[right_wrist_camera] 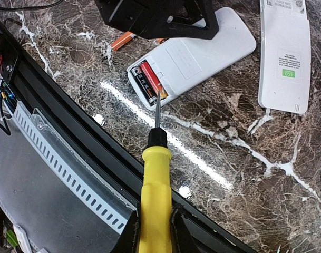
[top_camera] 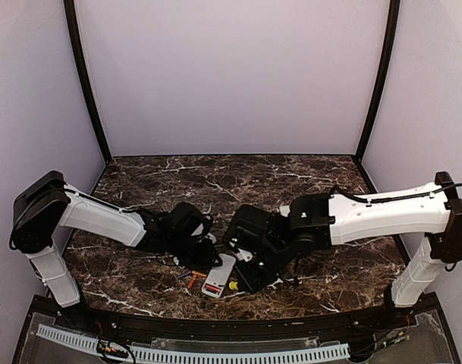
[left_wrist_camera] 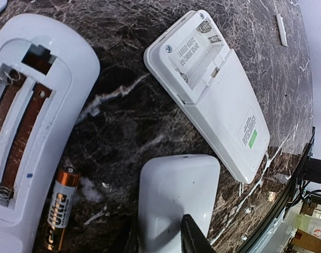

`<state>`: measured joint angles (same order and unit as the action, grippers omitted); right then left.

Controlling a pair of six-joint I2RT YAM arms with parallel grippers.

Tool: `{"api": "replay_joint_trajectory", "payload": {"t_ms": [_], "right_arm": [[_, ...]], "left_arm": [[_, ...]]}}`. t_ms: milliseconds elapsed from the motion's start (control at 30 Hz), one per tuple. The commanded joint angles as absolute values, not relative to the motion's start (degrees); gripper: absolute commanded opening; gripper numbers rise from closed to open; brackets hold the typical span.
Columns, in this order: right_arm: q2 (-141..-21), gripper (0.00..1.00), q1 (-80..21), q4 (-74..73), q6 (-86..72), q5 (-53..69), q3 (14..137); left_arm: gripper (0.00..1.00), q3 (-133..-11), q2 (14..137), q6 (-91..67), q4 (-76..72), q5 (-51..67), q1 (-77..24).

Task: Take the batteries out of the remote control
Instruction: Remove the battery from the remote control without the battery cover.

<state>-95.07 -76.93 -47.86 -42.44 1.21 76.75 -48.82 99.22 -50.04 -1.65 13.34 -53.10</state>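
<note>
A white remote point(right_wrist_camera: 202, 52) lies back up near the table's front edge. Its open compartment holds two batteries point(right_wrist_camera: 148, 81), one red and one black. My left gripper point(left_wrist_camera: 160, 232) is part open over this remote's body point(left_wrist_camera: 176, 195). My right gripper point(right_wrist_camera: 152, 226) is shut on a yellow-handled screwdriver point(right_wrist_camera: 155, 184). The screwdriver's tip rests at the compartment's edge beside the batteries. A loose orange battery point(right_wrist_camera: 122, 40) lies beyond the remote, and it also shows in the left wrist view point(left_wrist_camera: 57, 213). In the top view both grippers meet over the remote point(top_camera: 218, 277).
Two more white remotes with empty compartments lie close by, one at the left point(left_wrist_camera: 28, 121) and one farther off point(left_wrist_camera: 207, 89), also seen in the right wrist view point(right_wrist_camera: 284, 58). A small white strip point(left_wrist_camera: 280, 29) lies beyond. The black front rail point(right_wrist_camera: 70, 132) borders the table.
</note>
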Motion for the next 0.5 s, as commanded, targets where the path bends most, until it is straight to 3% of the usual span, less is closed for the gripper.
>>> {"api": "replay_joint_trajectory", "payload": {"t_ms": [0, 467], "right_arm": [[-96.43, 0.0, -77.05, -48.4, -39.77, 0.72, 78.31], [-99.06, 0.0, -76.8, -50.52, -36.38, 0.24, 80.69]], "left_arm": [[0.26, -49.35, 100.83, -47.08, -0.36, 15.05, -53.32], [0.24, -49.57, 100.9, -44.56, 1.23, 15.77, -53.35]]}}
